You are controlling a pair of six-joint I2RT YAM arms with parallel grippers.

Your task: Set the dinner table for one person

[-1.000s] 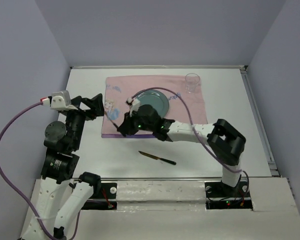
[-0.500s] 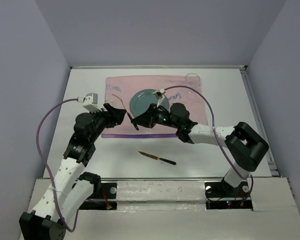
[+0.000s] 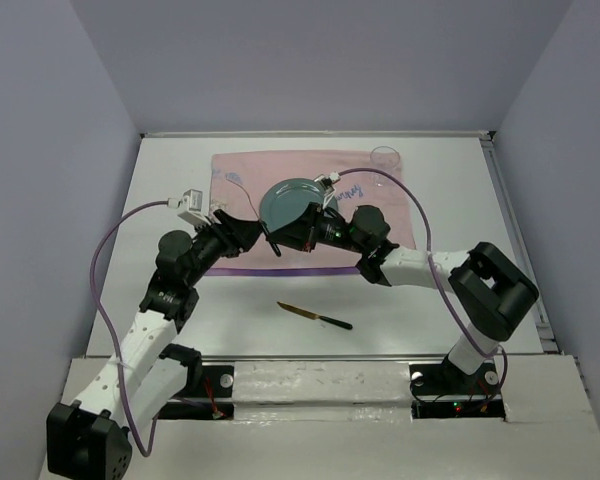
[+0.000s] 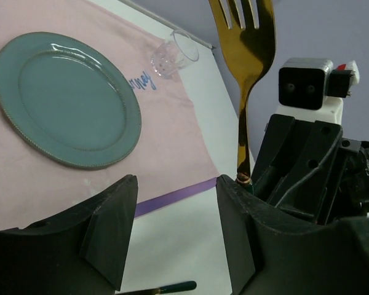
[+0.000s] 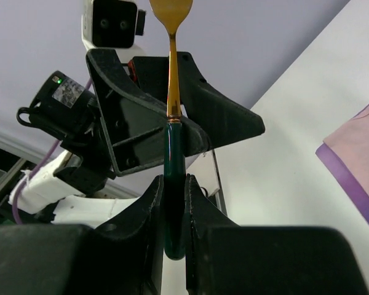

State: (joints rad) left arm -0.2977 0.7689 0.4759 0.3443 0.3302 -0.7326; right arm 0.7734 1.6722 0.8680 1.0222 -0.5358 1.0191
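Right hand [image 5: 174, 184] is clamped on the fork's [image 5: 172, 61] green handle with the gold tines up, over the near edge of the pink cloth [image 4: 172, 147]. Left hand [image 4: 176, 181] faces it from 9 o'clock with jaws wide; the fork looks just off one finger, contact unclear. White worktop [image 3: 170, 180] lies under everything: plate [image 4: 64, 101] on the cloth at 12 o'clock of the hands, glass [image 4: 174, 54] at 1 o'clock, knife [image 3: 315, 316] on bare worktop at 6 o'clock.

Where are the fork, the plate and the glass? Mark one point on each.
fork [image 4: 251, 58]: left wrist view, on the gold head just below the prongs.
plate [image 4: 66, 98]: left wrist view, on the flat centre.
glass [image 4: 172, 54]: left wrist view, on the clear side wall.
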